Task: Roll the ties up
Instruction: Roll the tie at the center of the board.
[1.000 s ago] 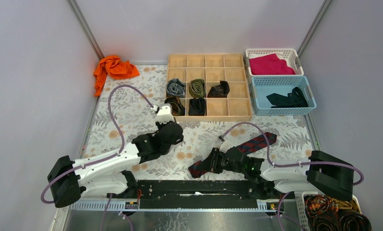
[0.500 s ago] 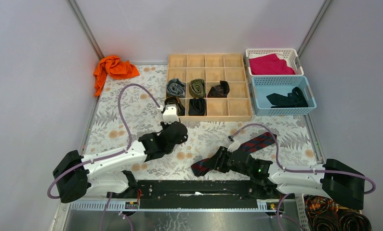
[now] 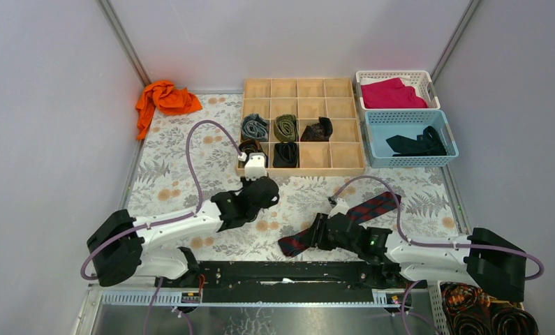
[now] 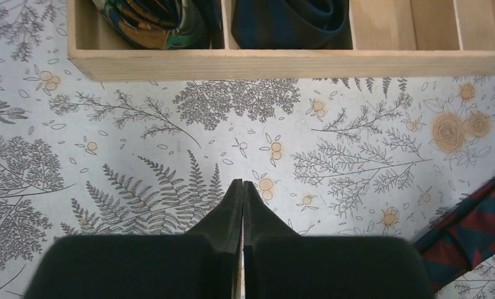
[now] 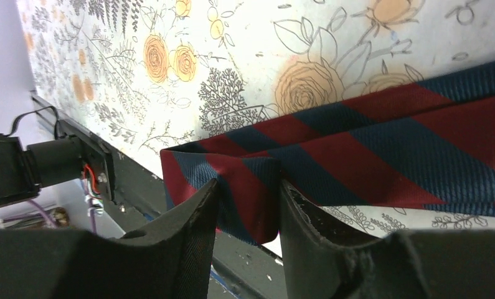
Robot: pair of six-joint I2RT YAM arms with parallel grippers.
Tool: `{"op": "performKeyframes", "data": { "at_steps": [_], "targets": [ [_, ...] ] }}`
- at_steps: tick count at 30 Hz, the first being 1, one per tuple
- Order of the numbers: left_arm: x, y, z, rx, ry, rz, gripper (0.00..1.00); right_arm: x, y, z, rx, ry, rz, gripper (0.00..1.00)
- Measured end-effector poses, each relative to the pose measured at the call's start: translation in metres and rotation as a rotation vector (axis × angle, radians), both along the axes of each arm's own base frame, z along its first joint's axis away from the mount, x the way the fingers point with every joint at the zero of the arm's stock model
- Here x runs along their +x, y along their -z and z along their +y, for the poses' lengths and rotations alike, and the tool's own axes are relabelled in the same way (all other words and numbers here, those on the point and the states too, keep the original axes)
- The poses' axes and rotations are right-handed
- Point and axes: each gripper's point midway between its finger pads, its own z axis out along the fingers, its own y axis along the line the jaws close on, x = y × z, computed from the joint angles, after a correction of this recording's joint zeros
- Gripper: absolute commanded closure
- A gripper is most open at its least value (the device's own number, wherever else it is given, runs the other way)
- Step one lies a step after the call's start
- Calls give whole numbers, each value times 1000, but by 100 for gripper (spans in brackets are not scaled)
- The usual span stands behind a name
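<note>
Navy fabric necktie with red diagonal stripes [image 5: 381, 149] lies on the floral-printed bench [image 5: 245, 56]. Its folded end lies between the part-open fingers of the right tool [image 5: 249, 187], and the strip extends ahead of that tool. Left tool [image 4: 241, 190], fingers pressed together on nothing, points at the compartmented wooden tray [image 4: 282, 63] just ahead, which holds coiled ties [image 4: 288, 18].

The navy tie with red diagonal stripes [image 3: 371, 206] lies unrolled on the surface [image 3: 190, 160] at 5 o'clock, running from 8 toward 2 o'clock. Its near end is folded between the right claw [image 5: 248, 193] fingers. In the wooden organiser [image 3: 304, 169] at 12 o'clock sit a grey-blue coil [image 3: 255, 127], an olive coil [image 3: 285, 127], a black coil [image 3: 317, 129], a brown coil [image 3: 248, 148] and a dark navy coil [image 3: 285, 154].
</note>
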Motion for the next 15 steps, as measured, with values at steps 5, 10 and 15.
{"op": "performKeyframes", "data": {
  "at_steps": [5,10,15],
  "targets": [
    [-2,10,-13,-18,41,31,100,7,-4,4,-108,-41,-32,52],
    [-7,34,-25,-21,86,84,100,12,-14,7,-176,-83,-71,40],
    [-21,67,-22,11,122,165,100,13,-13,-4,-250,-93,-80,42]
  ]
}}
